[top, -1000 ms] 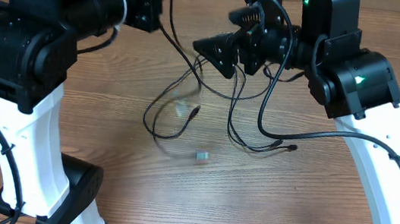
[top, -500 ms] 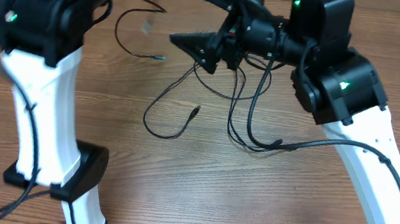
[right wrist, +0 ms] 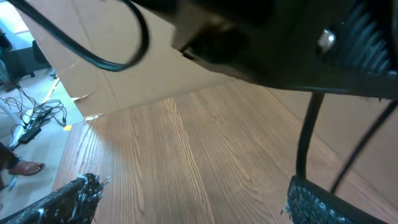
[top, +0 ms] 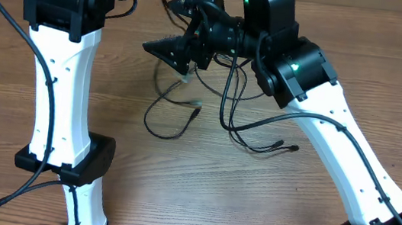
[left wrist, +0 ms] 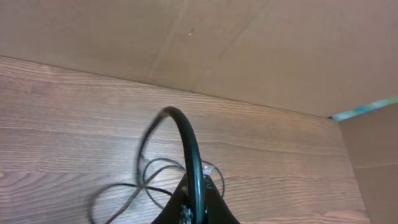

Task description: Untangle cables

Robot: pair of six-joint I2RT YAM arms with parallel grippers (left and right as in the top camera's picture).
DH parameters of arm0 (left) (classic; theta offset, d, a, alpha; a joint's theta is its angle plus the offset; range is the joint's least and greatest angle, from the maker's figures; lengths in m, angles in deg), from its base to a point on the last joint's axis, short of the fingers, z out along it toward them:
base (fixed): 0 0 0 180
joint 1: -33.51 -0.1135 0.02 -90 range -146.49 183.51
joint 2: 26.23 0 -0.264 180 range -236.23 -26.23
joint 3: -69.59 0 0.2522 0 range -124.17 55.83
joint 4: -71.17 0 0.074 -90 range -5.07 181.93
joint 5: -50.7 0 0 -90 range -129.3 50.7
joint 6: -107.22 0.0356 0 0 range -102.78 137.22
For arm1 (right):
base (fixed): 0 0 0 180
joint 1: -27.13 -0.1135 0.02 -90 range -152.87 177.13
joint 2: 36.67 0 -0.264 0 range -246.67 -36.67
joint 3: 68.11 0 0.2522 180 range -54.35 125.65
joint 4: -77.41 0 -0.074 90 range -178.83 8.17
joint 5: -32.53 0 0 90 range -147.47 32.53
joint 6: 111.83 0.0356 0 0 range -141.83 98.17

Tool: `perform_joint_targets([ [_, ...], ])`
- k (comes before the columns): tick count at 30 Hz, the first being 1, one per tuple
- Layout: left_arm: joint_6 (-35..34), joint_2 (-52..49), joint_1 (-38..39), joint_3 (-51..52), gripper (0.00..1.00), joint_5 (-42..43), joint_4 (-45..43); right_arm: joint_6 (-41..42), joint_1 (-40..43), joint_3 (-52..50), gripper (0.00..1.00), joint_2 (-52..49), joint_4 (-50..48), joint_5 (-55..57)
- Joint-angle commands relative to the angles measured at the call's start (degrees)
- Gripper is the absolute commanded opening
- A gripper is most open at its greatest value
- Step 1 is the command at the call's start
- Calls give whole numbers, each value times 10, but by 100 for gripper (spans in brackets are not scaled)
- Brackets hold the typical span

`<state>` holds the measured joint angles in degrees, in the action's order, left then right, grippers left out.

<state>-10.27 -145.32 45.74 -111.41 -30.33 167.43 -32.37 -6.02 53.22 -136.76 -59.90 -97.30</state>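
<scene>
On the counter (top: 251, 203), thin black cables (top: 222, 111) in loose loops at centre, right gripper (right wrist: 199, 202) above them spread wide, left gripper (left wrist: 189, 208) at far edge closed, apparently pinching one cable.

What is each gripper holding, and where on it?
Left gripper is shut on a thin black cable, apparently mid-length; right gripper is open, holding nothing.
</scene>
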Motion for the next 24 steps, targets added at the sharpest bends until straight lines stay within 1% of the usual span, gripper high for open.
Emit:
perform_joint_targets([
  [1,-11,34,-3,-10,4,14,-5,-3,-3,4,93,8,-19,-1],
  [13,-10,75,-3,-10,4,14,2,-2,-7,4,93,-5,-43,12],
  [19,-10,86,-3,-10,4,29,30,11,-10,4,92,-15,-42,11],
  [21,-10,89,-3,-10,4,30,34,11,-15,4,90,-19,-42,12],
  [24,-10,90,-3,-10,4,32,37,11,-20,4,84,-24,-44,12],
])
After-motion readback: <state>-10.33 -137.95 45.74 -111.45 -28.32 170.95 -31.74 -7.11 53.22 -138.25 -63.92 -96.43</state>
